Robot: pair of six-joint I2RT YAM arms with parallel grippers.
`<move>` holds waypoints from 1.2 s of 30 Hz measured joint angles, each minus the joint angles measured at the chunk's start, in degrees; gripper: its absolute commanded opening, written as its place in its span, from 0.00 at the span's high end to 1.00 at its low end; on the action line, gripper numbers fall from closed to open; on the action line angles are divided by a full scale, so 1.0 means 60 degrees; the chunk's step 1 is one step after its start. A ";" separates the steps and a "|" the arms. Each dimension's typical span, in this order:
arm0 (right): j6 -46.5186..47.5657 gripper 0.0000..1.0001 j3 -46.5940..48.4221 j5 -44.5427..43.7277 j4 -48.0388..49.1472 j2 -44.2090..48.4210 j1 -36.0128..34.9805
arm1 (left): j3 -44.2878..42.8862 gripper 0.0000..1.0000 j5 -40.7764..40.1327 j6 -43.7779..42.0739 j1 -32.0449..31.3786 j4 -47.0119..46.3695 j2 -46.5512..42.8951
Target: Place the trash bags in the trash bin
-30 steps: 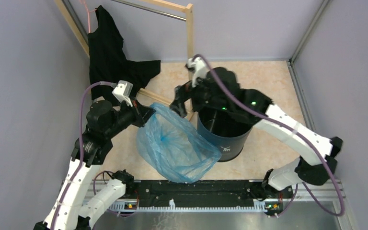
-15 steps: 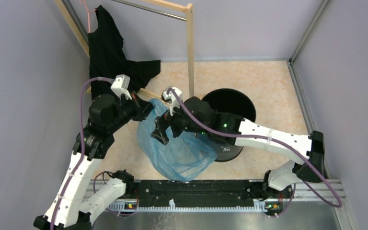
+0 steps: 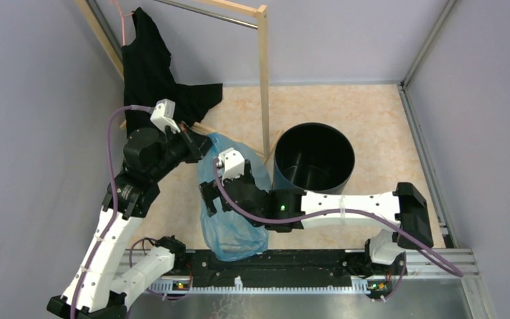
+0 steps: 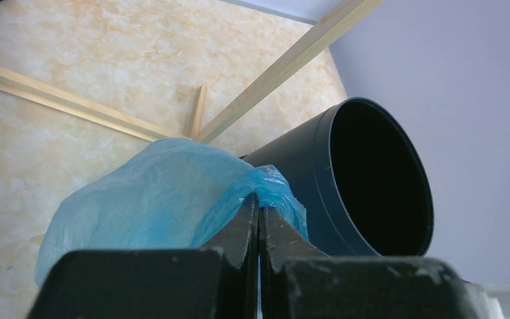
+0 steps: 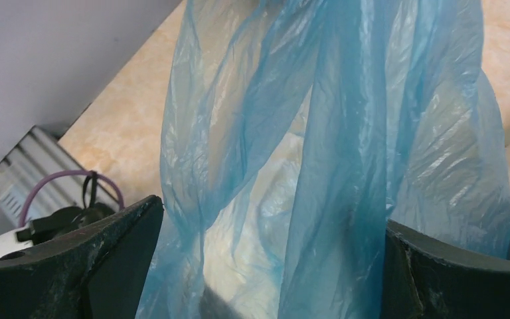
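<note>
Left wrist view: left gripper (image 4: pixel 257 222) is closed, fingers (image 4: pixel 239 232) pressed together on the top hem of the thin translucent light-blue plastic bag (image 4: pixel 153 193). The tall dark grey-black cylindrical bin (image 4: pixel 319 173) is just behind the bag, mouth open towards the camera.

Right wrist view: right gripper (image 5: pixel 270 219) has its jaws wide apart. The bag (image 5: pixel 332 133) hangs in wrinkled folds between the two fingers (image 5: pixel 106 259), nothing clamped. Can't tell if the film touches the pads.

Top external: the bag (image 3: pixel 232 229) hangs from the left gripper (image 3: pixel 202 147) and is outside the bin (image 3: pixel 280 174), just beside its left wall. Its lower end is near the black rail (image 3: pixel 292 262) at the near edge. The right gripper (image 3: pixel 207 199) is at the bag's left side, about mid-height.

Changes vs earlier:
- 1.0 s ago the right arm arched over the bin with its gripper by the far-left rim. 0.5 s ago it had swung to the bag's upper part. Now the forearm lies low across the front of the bin.
- The bag was spread wide and overlapped the bin's left wall. Now it is drawn narrower and longer, clear of the wall.
- The left gripper has barely shifted and keeps its hold.
- The bin has not moved.

Markings: the small white logo on the bin wall, in view in both earlier frames, is now behind the right forearm. No readable text anywhere.

Surroundings: black garment (image 3: pixel 149 73) draped on the light wooden rack (image 3: pixel 263 80), beige marbled tabletop (image 3: pixel 372 119).
</note>
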State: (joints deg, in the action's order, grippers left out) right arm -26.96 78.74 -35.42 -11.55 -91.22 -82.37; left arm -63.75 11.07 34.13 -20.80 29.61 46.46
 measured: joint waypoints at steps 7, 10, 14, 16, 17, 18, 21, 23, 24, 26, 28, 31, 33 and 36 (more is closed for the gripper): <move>-0.0106 0.01 0.0000 -0.1180 0.0590 -0.0463 -0.0080 | 0.0164 1.00 0.0000 0.0535 0.0000 -0.0291 0.0029; 0.0277 0.01 0.0000 -0.1370 0.1388 -0.0794 -0.0146 | 0.0229 1.00 0.0007 0.0652 0.0000 -0.0353 0.0029; 0.0882 0.05 0.0040 -0.1628 0.2277 -0.1475 -0.0248 | 0.0270 1.00 0.0080 0.0769 0.0000 -0.0444 0.0007; 0.1158 0.16 0.0157 -0.1770 0.2499 -0.1916 -0.0259 | 0.0291 1.00 0.0106 0.0794 0.0000 -0.0437 -0.0036; 0.1260 0.27 0.0219 -0.1861 0.2594 -0.2116 -0.0259 | 0.0291 1.00 0.0106 0.0794 0.0000 -0.0437 -0.0062; 0.1392 0.40 0.0233 -0.1931 0.2703 -0.2288 -0.0259 | 0.0291 1.00 0.0102 0.0790 0.0000 -0.0430 -0.0098; 0.1727 0.73 0.0233 -0.1974 0.2787 -0.2404 -0.0259 | 0.0291 0.95 0.0033 0.0765 0.0000 -0.0375 -0.0255; 0.1916 0.96 0.0222 -0.1953 0.3082 -0.2331 -0.0259 | 0.0291 0.79 -0.0047 0.0641 0.0000 -0.0321 -0.0430; 0.1996 1.00 0.0153 -0.1905 0.3220 -0.2229 -0.0259 | 0.0291 0.66 -0.0127 0.0554 0.0000 -0.0291 -0.0528; 0.2171 1.00 -0.0124 -0.1690 0.3388 -0.1847 -0.0262 | 0.0284 0.25 -0.0306 0.0324 0.0000 -0.0193 -0.0750; 0.2269 1.00 -0.0576 -0.1198 0.3639 -0.1209 -0.0262 | 0.0073 0.03 -0.0543 0.0036 0.0000 0.0149 -0.0918; 0.2266 1.00 -0.1701 0.0291 0.4371 0.0306 -0.0153 | -0.0816 0.02 -0.0907 -0.0637 0.0000 0.0812 -0.1038; 0.2055 1.00 -0.2102 0.1304 0.4568 0.1337 0.0051 | -0.1319 0.01 -0.1005 -0.1064 0.0004 0.0885 -0.1293; 0.1610 1.00 -0.1843 0.2521 0.4608 0.2189 0.0725 | -0.1825 0.01 -0.0867 -0.1807 0.0000 0.0729 -0.2022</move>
State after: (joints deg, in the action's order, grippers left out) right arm -17.30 67.68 -20.29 16.10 -78.08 -78.02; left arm -74.70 5.87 23.29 -20.80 33.98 34.33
